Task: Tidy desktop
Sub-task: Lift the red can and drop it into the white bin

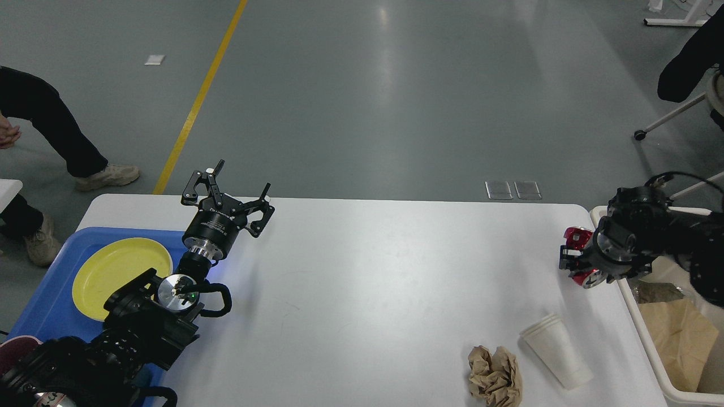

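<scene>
The white desktop (367, 282) fills the lower view. My right gripper (576, 257) is shut on a crushed red can (577, 243) and holds it above the desktop's right edge, next to the beige bin (645, 333). A white paper cup (557, 350) lies on its side at the front right, and a crumpled brown paper ball (495, 376) lies left of it. My left gripper (229, 189) is open and empty above the desktop's far left, beside the blue tray (48, 299).
A yellow plate (116, 274) lies in the blue tray. The beige bin holds brown paper (681, 336). A person's legs (51, 130) stand at the far left, and an office chair (696, 85) stands at the far right on the floor.
</scene>
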Robot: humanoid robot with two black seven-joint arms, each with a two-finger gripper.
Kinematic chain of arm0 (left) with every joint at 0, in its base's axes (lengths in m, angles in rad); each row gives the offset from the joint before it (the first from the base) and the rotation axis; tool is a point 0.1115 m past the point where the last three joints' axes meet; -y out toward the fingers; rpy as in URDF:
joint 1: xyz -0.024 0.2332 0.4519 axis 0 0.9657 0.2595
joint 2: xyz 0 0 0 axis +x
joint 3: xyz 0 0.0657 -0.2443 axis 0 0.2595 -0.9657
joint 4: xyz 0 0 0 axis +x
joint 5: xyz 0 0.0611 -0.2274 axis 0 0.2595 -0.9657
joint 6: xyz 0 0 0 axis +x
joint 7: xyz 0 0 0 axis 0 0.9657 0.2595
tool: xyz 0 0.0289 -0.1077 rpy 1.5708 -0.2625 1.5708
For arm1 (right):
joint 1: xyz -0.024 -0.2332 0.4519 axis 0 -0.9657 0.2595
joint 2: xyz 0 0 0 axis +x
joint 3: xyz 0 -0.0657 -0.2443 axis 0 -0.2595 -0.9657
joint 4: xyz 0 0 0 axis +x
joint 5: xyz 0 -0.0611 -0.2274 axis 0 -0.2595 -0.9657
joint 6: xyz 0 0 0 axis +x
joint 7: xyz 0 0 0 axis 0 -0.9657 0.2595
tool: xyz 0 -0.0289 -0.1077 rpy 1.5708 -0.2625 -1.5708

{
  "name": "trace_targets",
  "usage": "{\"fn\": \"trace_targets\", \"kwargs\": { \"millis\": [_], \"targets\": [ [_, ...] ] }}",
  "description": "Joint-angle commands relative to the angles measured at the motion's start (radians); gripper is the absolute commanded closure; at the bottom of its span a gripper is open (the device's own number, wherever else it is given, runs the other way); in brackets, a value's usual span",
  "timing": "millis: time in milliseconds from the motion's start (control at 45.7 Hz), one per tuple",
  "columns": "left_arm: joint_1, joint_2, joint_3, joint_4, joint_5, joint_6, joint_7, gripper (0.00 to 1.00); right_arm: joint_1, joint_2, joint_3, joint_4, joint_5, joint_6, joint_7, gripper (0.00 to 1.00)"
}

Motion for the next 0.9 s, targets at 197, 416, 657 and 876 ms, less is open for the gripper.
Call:
{"fn": "trace_targets", "kwargs": {
  "millis": [197, 416, 657, 876],
  "targets": [
    [0.0, 0.0, 0.0, 0.0, 0.001, 0.0, 0.0, 0.03, 0.366, -0.133, -0.077, 0.128, 0.03, 0.077, -0.005, 1.0],
    [0.0, 0.0, 0.0, 0.0, 0.001, 0.0, 0.0, 0.03, 0.473, -0.192, -0.224, 0.029, 0.018, 0.028, -0.005, 1.0],
    [0.0, 0.0, 0.0, 0.0, 0.0, 0.0, 0.0, 0.03, 0.319, -0.306, -0.279, -0.024, 0.036, -0.295, -0.01, 1.0],
    [0.0, 0.0, 0.0, 0.0, 0.001, 0.0, 0.0, 0.03, 0.039, -0.38, -0.201, -0.035, 0.039, -0.476, -0.007, 1.0]
  ]
}}
